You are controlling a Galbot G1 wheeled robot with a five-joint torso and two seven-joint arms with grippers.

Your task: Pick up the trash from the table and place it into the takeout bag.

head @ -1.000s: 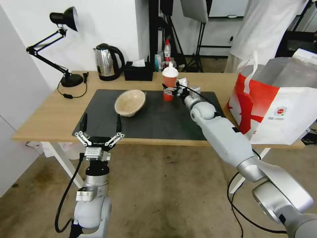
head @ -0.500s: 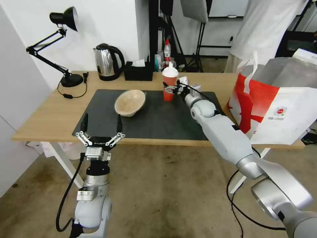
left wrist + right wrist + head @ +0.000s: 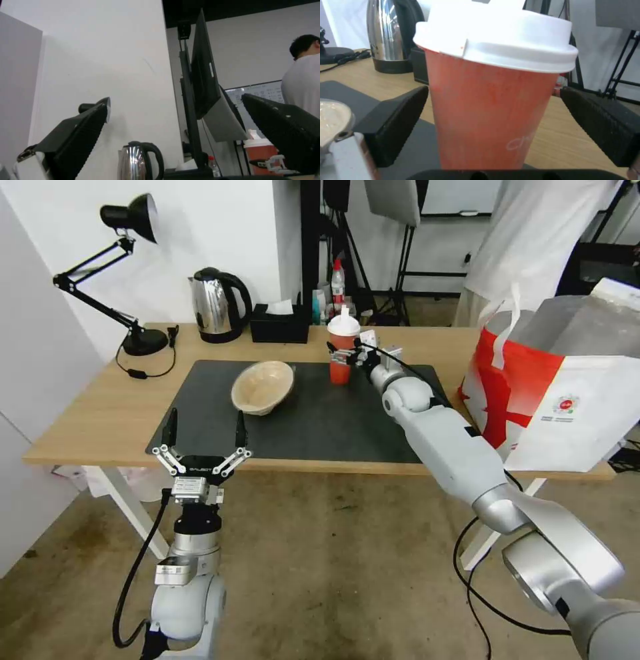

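A red translucent cup [image 3: 341, 372] with a white lid stands upright at the far edge of the dark mat [image 3: 320, 427] on the table [image 3: 100, 413]. My right gripper [image 3: 342, 355] is open around the cup's middle, with one black finger [image 3: 398, 122] on each side of it. A beige paper-pulp bowl [image 3: 263, 387] lies tilted on the mat, left of the cup. The white and red takeout bag [image 3: 567, 387] stands open at the table's right end. My left gripper [image 3: 203, 430] is parked open, pointing up, in front of the table's near edge.
A steel kettle [image 3: 217, 307], a black tissue box [image 3: 280, 323] and a black desk lamp [image 3: 127, 280] line the back left of the table. A person in white [image 3: 533, 233] stands behind the bag. Stands and bottles crowd the floor behind the table.
My right gripper has crept slightly up and farther in around the cup. The cup, the bowl and the left arm have stayed put.
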